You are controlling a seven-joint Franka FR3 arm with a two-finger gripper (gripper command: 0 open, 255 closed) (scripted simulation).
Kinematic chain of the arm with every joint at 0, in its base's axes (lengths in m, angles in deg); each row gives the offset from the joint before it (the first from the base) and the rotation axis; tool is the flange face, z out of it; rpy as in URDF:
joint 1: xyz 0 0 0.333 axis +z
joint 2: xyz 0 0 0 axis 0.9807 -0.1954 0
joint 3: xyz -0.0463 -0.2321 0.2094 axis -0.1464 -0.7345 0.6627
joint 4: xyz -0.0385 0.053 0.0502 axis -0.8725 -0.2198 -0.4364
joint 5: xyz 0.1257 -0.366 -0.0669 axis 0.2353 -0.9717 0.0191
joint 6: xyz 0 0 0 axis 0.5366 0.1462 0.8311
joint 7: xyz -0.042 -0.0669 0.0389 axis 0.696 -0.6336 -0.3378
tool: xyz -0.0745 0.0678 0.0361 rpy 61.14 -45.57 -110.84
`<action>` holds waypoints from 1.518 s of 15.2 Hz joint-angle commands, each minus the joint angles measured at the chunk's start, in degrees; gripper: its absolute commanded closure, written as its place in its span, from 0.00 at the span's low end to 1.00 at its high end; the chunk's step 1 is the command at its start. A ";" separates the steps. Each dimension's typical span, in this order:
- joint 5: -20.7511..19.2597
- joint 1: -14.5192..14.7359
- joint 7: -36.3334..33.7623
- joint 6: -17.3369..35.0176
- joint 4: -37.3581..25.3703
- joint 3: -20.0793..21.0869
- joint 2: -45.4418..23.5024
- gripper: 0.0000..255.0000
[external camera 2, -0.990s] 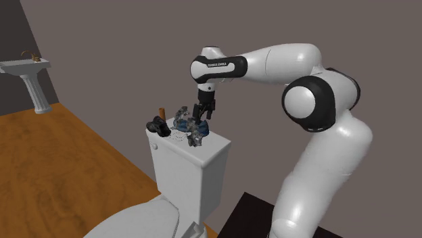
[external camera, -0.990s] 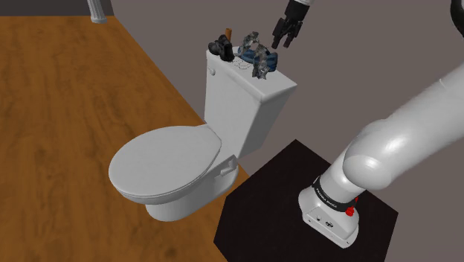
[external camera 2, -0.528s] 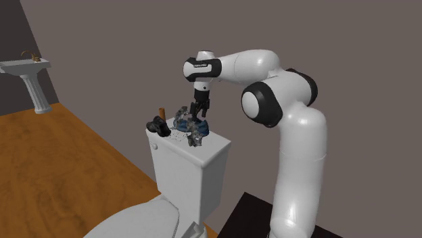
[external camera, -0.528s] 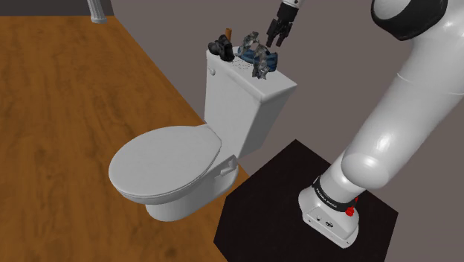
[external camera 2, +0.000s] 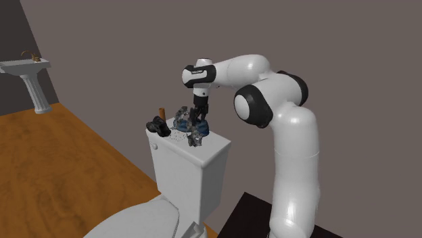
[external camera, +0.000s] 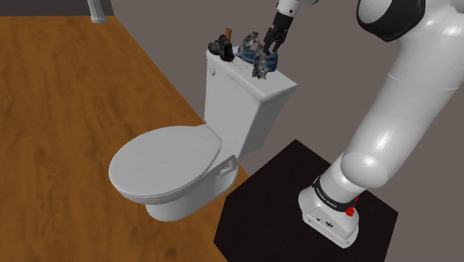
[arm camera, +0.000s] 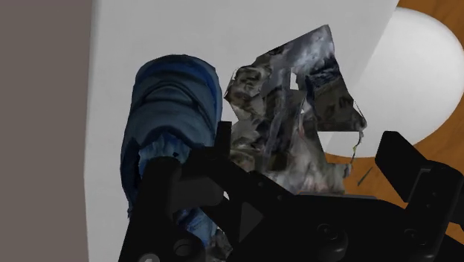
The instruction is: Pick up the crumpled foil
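While held open with the crumpled foil [arm camera: 294,112] between the gripper's [external camera 2: 199,121] fingers on the white toilet tank lid [external camera: 276,86], sits close beside a blue crumpled wad [arm camera: 175,112] just outside one finger, with a black object [external camera: 218,48] farther along the lid.

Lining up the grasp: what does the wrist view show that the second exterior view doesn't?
Wrist view: the jaws stand apart with the crumpled foil between them, the blue bundle beside one. Second exterior view: a black object on the toilet tank, a pedestal sink. Both: foil, blue bundle, tank.
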 commanded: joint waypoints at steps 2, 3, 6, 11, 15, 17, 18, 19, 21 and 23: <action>0.06 0.09 0.19 1.20 1.21 0.05 0.02 0.00; 0.09 0.07 0.18 1.12 1.06 0.05 -0.06 1.00; 0.10 0.06 0.21 1.14 1.07 0.05 -0.07 1.00; 0.09 0.07 0.20 1.15 1.11 0.04 -0.04 1.00; -0.20 0.02 -0.25 -0.97 -0.78 -0.05 0.28 1.00; -0.32 -0.05 -0.52 -2.44 -2.18 -0.10 0.38 1.00; -0.37 -0.09 -0.65 -3.19 -2.91 -0.13 0.41 1.00; -0.41 -0.14 -0.78 -3.94 -3.66 -0.15 0.43 1.00; -0.47 -0.25 -1.01 -5.46 -5.21 -0.20 0.42 1.00; -0.48 -0.37 -1.23 -7.00 -6.84 -0.25 0.34 1.00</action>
